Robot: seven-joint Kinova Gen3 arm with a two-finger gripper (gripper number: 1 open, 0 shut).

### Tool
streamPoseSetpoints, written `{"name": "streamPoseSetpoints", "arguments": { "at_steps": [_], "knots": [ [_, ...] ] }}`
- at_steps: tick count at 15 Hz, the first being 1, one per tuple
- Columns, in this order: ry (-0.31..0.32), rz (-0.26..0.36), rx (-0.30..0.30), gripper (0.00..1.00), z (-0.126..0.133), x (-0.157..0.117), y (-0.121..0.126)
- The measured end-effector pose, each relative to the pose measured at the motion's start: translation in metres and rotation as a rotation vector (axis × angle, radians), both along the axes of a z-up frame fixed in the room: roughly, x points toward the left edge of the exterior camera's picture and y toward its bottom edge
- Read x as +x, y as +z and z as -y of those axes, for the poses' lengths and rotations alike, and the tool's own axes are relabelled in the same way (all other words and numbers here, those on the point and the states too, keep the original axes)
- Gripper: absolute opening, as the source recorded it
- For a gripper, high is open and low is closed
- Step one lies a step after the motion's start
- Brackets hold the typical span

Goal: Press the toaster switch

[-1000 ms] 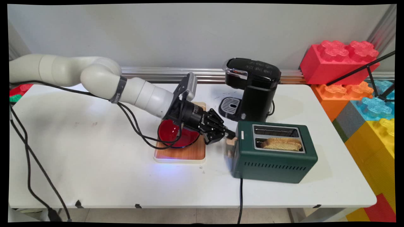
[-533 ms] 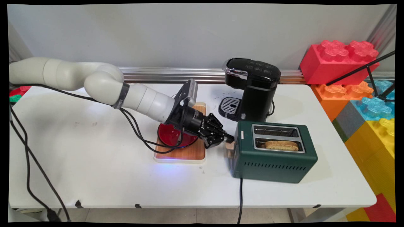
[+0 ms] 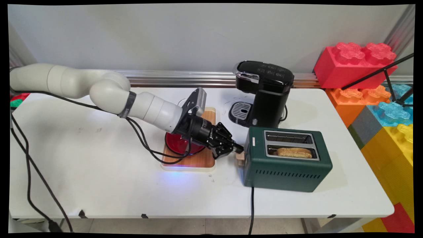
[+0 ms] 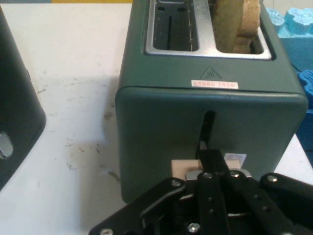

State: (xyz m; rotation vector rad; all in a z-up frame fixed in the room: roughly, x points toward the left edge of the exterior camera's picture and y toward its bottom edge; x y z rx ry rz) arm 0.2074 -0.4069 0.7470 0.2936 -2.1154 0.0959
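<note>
Low over the white bench (image 3: 99, 178), the black claw (image 3: 238, 149) presses narrow-fingered onto the tan lever (image 3: 240, 158) at the green toaster's (image 3: 287, 163) end, bread (image 3: 293, 152) sunk in its near slot, beside a red bowl (image 3: 176, 145) and coffee maker (image 3: 264, 94).

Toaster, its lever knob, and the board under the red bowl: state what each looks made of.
Toaster: body looks like painted metal, matte dark green with vent slits; the slot surround is bare shiny metal. Lever knob: pale tan, possibly wood or wood-look plastic; the gripper is at it. Board: top shows orange-brown wood grain, with a white rim, probably plastic. Red bowl: glossy, plastic or glazed ceramic, cannot tell which.
</note>
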Motion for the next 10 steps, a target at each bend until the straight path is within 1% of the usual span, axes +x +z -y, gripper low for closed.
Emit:
{"name": "streamPoseSetpoints", "arguments": {
  "at_steps": [10],
  "knots": [
    [0.008, 0.012, 0.009, 0.00, 0.0002, 0.0007, -0.0059]
  ]
}}
